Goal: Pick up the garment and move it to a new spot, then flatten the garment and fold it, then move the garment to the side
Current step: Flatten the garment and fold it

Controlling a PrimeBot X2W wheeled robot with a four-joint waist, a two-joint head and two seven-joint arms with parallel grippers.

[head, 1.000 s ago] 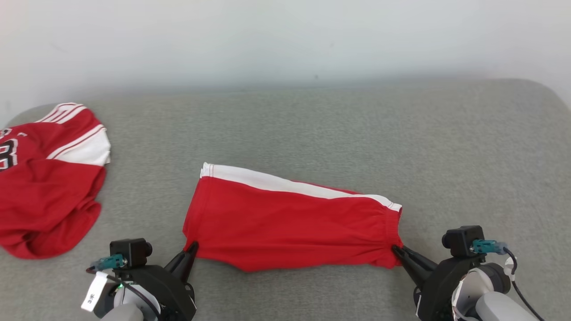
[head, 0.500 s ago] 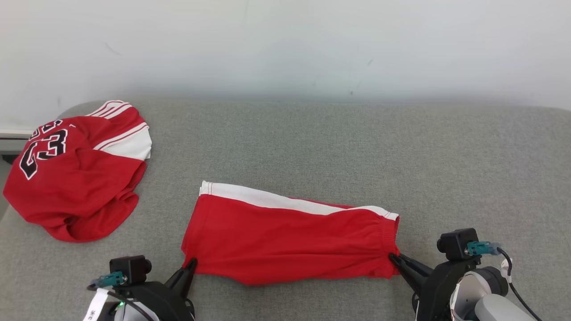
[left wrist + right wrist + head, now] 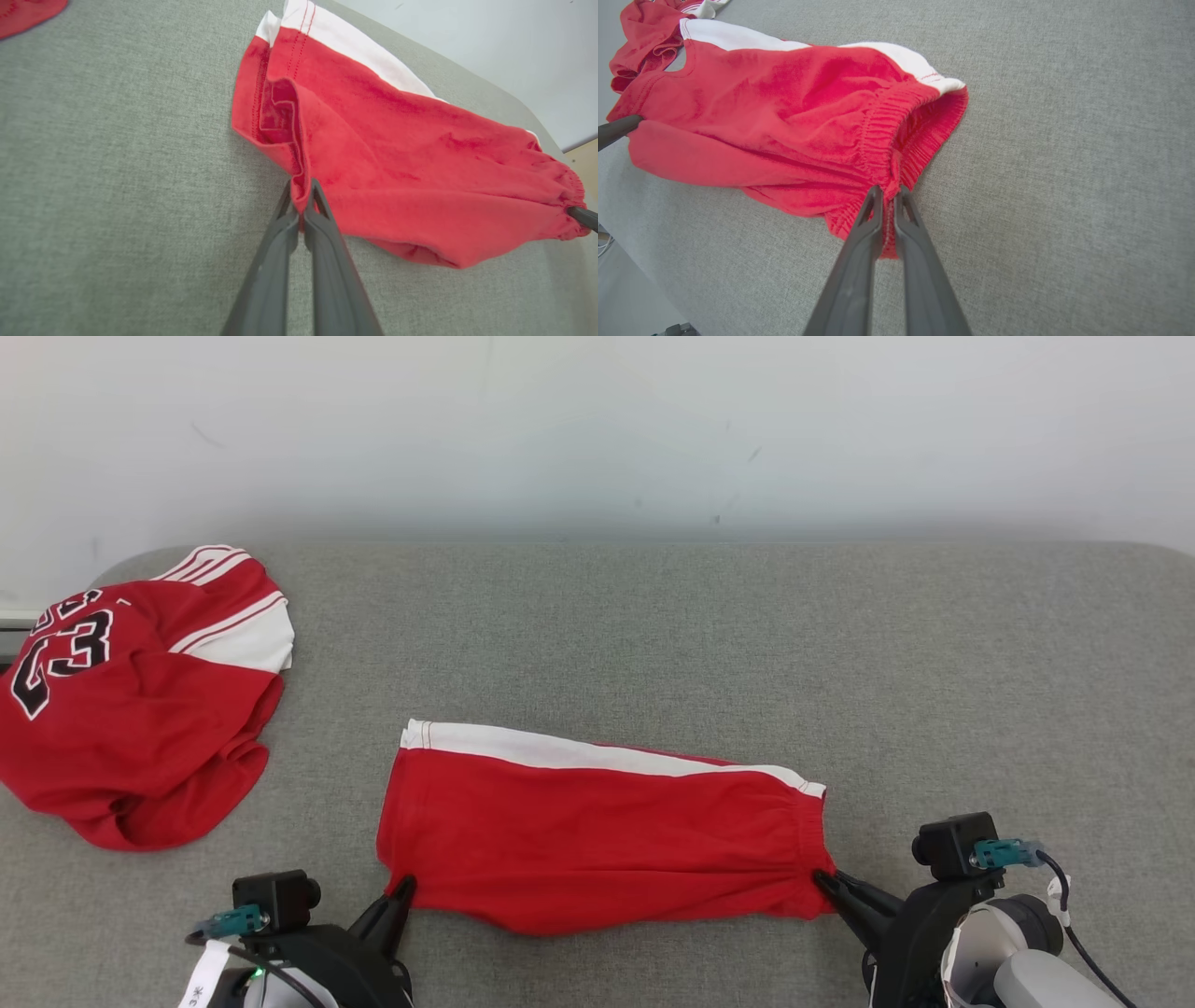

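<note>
Red shorts with a white side stripe lie stretched lengthwise across the near side of a grey fabric-covered worktop, gripped at both ends. The left tool is pinched tight on the hem corner at the near left. The right tool is clamped on the gathered elastic waistband at the near right. A crumpled red jersey numbered 23 rests well apart at the far left, below a pale wall.
</note>
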